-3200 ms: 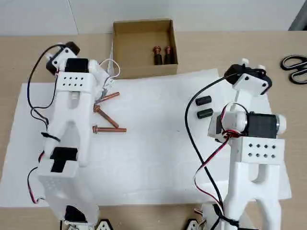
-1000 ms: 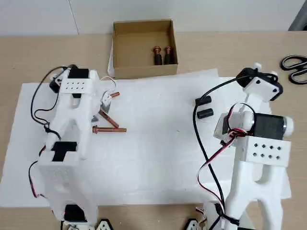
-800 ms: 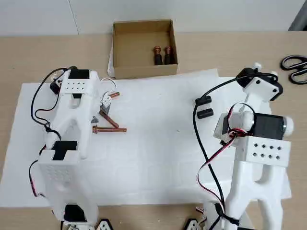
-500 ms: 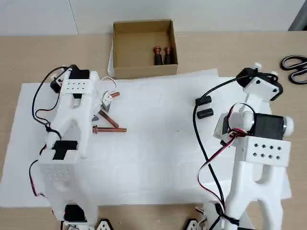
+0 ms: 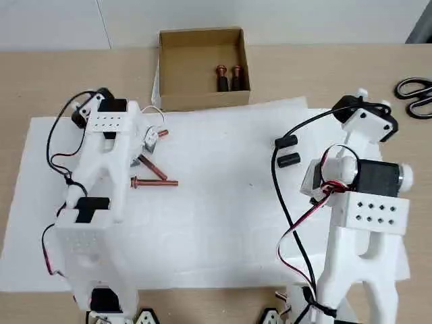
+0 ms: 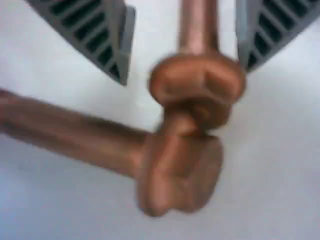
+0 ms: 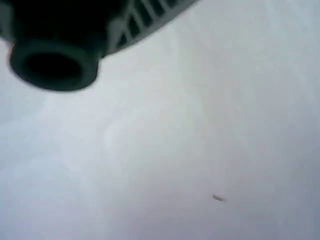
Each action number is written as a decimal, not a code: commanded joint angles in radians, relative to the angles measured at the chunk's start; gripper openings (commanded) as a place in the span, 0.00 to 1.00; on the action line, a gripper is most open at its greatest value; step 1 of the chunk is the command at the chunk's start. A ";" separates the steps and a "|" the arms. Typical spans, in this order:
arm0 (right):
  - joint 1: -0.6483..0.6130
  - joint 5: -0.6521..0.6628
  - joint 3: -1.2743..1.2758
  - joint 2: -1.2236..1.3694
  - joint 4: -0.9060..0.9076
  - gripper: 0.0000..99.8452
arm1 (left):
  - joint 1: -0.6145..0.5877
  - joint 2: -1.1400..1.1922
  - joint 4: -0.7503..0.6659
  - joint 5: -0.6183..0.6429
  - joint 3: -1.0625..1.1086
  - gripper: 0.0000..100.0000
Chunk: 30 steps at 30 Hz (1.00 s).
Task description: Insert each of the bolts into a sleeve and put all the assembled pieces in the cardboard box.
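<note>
Three copper bolts lie on the white sheet at the left. My left gripper (image 5: 150, 140) is down over them, open, its grey fingers (image 6: 107, 35) on either side of one bolt's shaft (image 6: 199, 25). That bolt's head (image 6: 197, 82) rests against the head of a second bolt (image 6: 175, 172). The third bolt (image 5: 154, 182) lies nearer the front. Two black sleeves (image 5: 286, 142) (image 5: 289, 160) lie at the right, beside my right arm (image 5: 361, 125). One sleeve's open end (image 7: 52, 65) shows close in the right wrist view. The cardboard box (image 5: 182, 64) holds two assembled pieces (image 5: 229, 77).
The white foam sheet (image 5: 216, 223) covers most of the wooden table, with bare room between the arms. Scissors (image 5: 415, 94) lie at the far right edge. Black cables hang along both arms.
Over three seconds my left gripper has drawn back and settled over the bolts, and my right arm has shifted slightly right. In the last second little moves.
</note>
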 commanded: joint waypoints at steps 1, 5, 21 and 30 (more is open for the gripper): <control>0.008 -0.012 -0.005 -0.035 0.010 0.00 | -0.005 0.020 -0.005 -0.002 -0.019 0.14; 0.008 -0.011 -0.005 -0.035 0.010 0.00 | -0.005 0.023 0.008 0.000 -0.021 0.07; 0.008 -0.011 -0.005 -0.039 0.022 0.00 | 0.003 0.018 0.058 -0.005 -0.097 0.01; 0.001 -0.002 -0.005 -0.234 0.018 0.00 | 0.026 0.020 0.374 -0.089 -0.654 0.01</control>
